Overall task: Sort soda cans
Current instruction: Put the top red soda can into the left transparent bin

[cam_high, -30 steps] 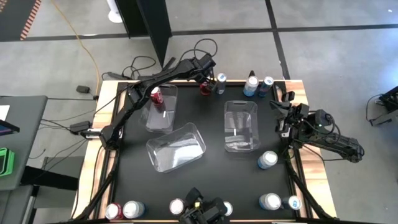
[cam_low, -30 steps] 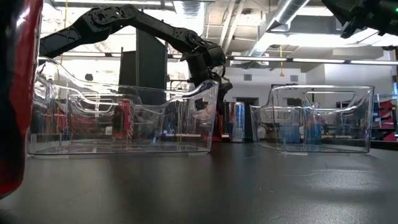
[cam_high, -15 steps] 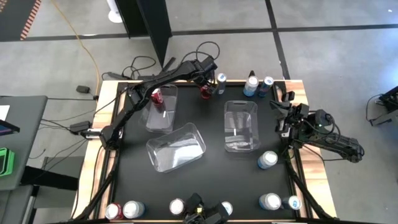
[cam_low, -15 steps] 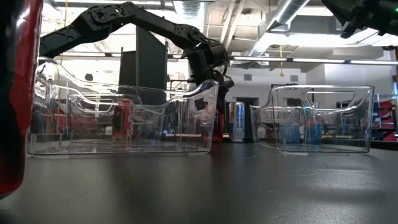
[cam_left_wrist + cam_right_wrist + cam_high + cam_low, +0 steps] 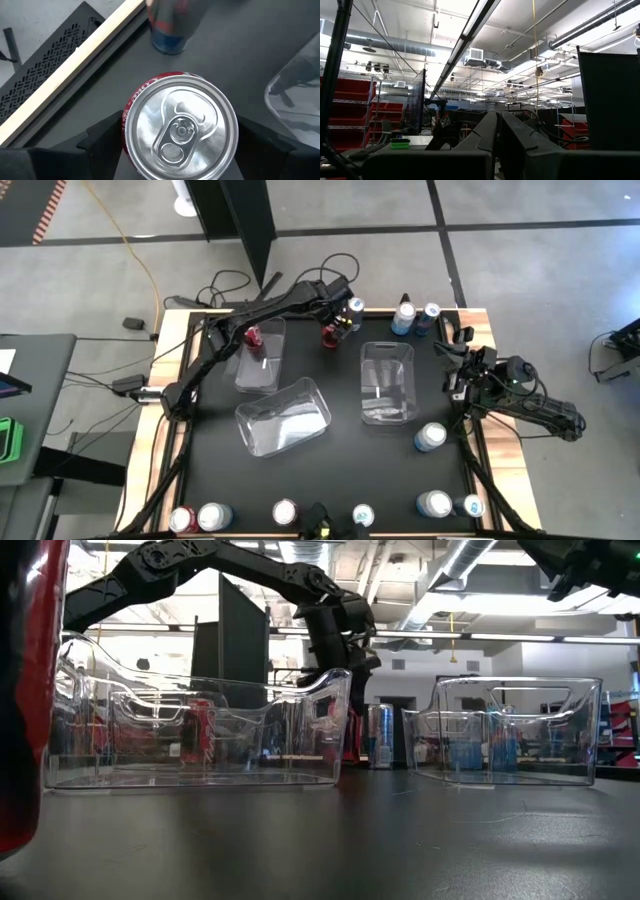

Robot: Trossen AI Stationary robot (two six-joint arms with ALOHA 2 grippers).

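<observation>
A red soda can [image 5: 329, 335] with a silver top [image 5: 180, 132] stands between the fingers of my left gripper [image 5: 334, 328] near the table's far edge. A dark blue can [image 5: 354, 308] stands just beyond it. Another red can [image 5: 251, 334] stands inside the far left clear bin [image 5: 262, 365]. Two more cans [image 5: 403, 318] stand at the far edge, one silver can [image 5: 430, 437] stands at the right, and several stand along the near edge [image 5: 285, 512]. My right gripper [image 5: 497, 125] is shut and points up into the room at the table's right edge. My left gripper pinches the red can's side wall just under the top rim [image 5: 131, 117] between its two fingers [image 5: 100, 145], one on each side. The fingers come slanting down from above. The can tilts a little in the hold. I cannot tell whether its base is clear of the table.
Two more clear bins stand mid-table, one askew [image 5: 283, 415] and one upright [image 5: 387, 380]. A red can [image 5: 25, 690] fills the low view's left edge. The wooden table rim [image 5: 75, 65] runs close behind the held can.
My left gripper has gone a little up and away from the table's far edge, toward the near edge, carrying the red can with it. The can now stands farther from the dark blue can.
</observation>
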